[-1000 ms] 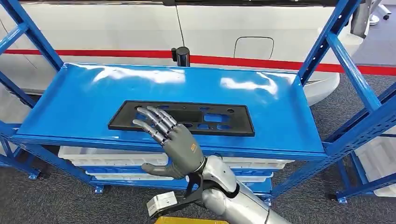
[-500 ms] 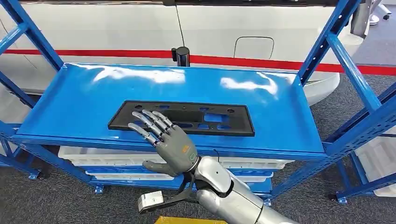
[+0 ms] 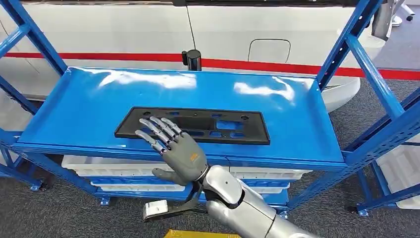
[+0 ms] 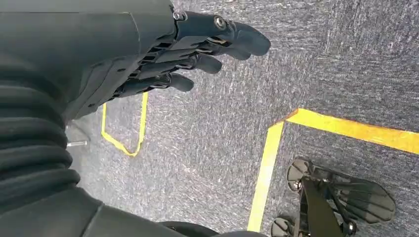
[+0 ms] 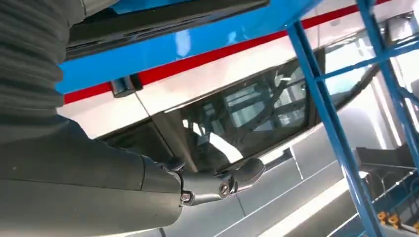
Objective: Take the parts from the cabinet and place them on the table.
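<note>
- part point(image 3: 198, 125): a flat black plate with cutouts, lying flat on the blue shelf point(image 3: 89, 109), a little near of the middle. its long axis runs left to right, along the shelf's near edge and just back from it.
- in the right wrist view the plate point(image 5: 163, 17) shows as a dark strip above the shelf's blue edge.
- right hand point(image 3: 176, 151): raised at the near edge of the shelf, palm down, fingers point(image 3: 156, 128) spread and stretched over the plate's near left part, thumb out to the left below the shelf edge. it holds nothing; whether the fingertips touch the plate cannot be told.
- left hand point(image 4: 163, 54): hangs over grey carpet point(image 4: 207, 148) with yellow tape lines point(image 4: 267, 163), fingers loosely extended and close together, holding nothing.
- white bins point(image 3: 99, 166) sit on the lower shelf.
- beyond the rack, a white car point(image 3: 247, 29) behind a red barrier belt.
</note>
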Tool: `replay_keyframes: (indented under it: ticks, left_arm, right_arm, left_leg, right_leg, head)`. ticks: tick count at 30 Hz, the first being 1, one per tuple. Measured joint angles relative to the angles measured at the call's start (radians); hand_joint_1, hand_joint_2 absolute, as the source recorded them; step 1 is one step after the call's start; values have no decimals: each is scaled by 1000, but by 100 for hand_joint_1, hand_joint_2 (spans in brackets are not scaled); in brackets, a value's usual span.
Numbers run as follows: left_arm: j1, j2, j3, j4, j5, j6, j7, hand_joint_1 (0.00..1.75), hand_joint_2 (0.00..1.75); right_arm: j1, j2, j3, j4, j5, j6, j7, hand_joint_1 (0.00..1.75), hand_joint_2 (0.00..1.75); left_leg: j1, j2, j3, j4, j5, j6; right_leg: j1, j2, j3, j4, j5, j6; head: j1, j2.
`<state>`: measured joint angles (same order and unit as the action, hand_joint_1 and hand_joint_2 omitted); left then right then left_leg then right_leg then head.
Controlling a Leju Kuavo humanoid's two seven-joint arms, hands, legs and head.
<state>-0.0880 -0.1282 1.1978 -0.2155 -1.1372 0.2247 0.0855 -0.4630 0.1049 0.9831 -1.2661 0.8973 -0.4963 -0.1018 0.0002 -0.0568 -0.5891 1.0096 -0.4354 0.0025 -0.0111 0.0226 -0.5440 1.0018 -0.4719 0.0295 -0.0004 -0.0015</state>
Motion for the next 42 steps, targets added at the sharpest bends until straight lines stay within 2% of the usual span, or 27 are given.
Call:
replay_keyframes:
  ticks: [9, 23, 42]
  left_arm:
    - [0, 0, -3, 0, -15, -3, -1, 0, 175]
    - [-1, 0, -11, 0, -29, -3, -2, 0, 175]
    - [-1, -1, -35, 0, -64, -3, -3, 0, 175]
  right_arm:
    - [-32, 59, 0, 110, 92, 0, 59, 0, 175]
    - [-54, 115, 0, 220, 112, 0, 73, 0, 175]
    - [-110, 204, -35, 497, 146, -30, 129, 0, 175]
  left_leg:
    - [0, 0, 0, 0, 0, 0]
    - [0, 0, 0, 0, 0, 0]
    - [0, 0, 0, 0, 0, 0]
  right_leg:
    - [0, 0, 0, 0, 0, 0]
    - [0, 0, 0, 0, 0, 0]
    - [0, 0, 0, 0, 0, 0]
  head:
    - [0, 0]
    - [0, 0]
    - [0, 0]
